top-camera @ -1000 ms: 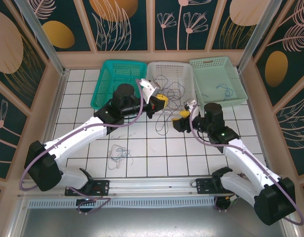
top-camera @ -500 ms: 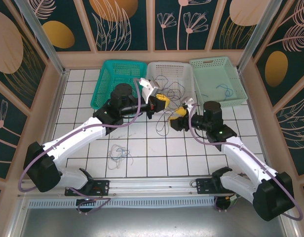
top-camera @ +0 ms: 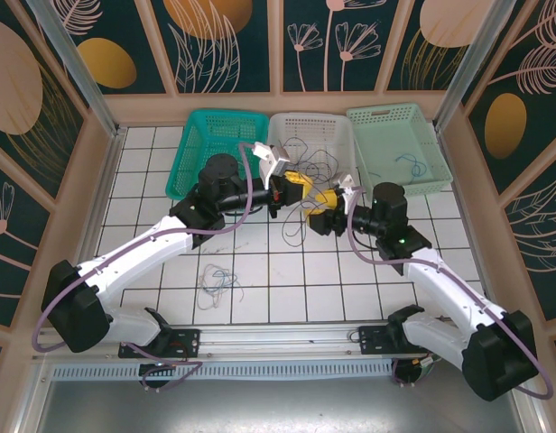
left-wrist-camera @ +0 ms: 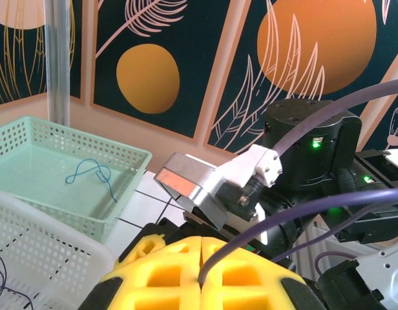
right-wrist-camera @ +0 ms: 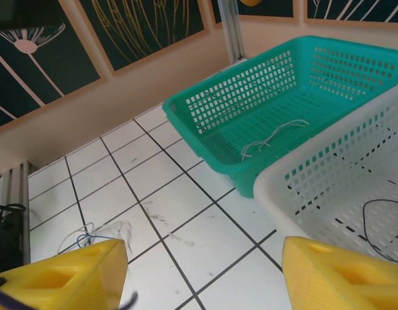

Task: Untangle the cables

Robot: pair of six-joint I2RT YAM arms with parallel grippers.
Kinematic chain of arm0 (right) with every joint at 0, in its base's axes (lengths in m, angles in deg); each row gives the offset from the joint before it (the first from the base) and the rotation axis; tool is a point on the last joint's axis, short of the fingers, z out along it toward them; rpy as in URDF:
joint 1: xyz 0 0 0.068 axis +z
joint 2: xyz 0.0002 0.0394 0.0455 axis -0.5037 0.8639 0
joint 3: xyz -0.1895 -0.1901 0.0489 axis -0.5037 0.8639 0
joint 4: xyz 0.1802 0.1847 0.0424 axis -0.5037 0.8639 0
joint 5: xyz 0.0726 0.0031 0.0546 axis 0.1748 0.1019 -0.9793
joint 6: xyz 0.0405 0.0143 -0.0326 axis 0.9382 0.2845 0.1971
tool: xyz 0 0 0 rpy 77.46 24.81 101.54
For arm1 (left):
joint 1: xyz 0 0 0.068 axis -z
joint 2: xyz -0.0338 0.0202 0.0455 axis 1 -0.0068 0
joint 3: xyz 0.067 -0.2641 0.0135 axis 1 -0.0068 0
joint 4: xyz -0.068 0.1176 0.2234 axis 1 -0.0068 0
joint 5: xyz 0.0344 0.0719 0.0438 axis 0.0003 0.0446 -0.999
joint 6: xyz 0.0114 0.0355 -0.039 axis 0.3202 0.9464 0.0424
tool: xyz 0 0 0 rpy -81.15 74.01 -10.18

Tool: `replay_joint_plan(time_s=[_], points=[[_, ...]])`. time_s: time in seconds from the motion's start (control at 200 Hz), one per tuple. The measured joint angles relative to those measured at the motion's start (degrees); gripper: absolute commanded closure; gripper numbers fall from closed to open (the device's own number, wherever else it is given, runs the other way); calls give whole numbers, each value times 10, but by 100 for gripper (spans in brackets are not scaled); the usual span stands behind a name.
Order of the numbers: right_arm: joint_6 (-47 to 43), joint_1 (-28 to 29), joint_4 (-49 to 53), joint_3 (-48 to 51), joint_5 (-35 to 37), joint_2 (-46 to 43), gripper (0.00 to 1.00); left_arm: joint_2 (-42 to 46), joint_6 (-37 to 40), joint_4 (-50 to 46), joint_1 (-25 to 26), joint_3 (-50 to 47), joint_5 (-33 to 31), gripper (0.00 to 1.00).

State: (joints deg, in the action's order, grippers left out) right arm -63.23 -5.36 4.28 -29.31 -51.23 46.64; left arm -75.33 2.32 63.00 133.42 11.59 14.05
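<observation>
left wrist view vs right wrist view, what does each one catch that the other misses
Left wrist: the mint basket holding a blue cable, the right arm close ahead, and the shut left end effector.
Right wrist: the teal basket holding a pale cable, a tangle on the tiles, and the open right end effector.
Both: the white basket.
</observation>
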Motion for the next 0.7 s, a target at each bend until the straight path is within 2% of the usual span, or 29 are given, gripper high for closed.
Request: replay_joint_plan(time_s=[0.19, 0.32, 0.485, 0.525, 0.641, 0.696], points=[[3, 0, 2, 0, -6, -29, 46, 0, -8, 12, 0, -3, 4, 100], [11, 2, -12, -1, -13, -24, 64, 0, -25, 42, 0, -11, 17, 100], [16, 19, -19, -12, -19, 7, 68, 6, -43, 71, 0, -29, 22, 100], [16, 23, -18, -12, -19, 8, 74, 10, -45, 75, 0, -34, 21, 100], [18, 27, -15, -12, -19, 2, 100, 22, -51, 84, 0, -47, 19, 100], [18, 29, -11, -12, -10, -8, 100, 25, -51, 83, 0, -49, 16, 100]])
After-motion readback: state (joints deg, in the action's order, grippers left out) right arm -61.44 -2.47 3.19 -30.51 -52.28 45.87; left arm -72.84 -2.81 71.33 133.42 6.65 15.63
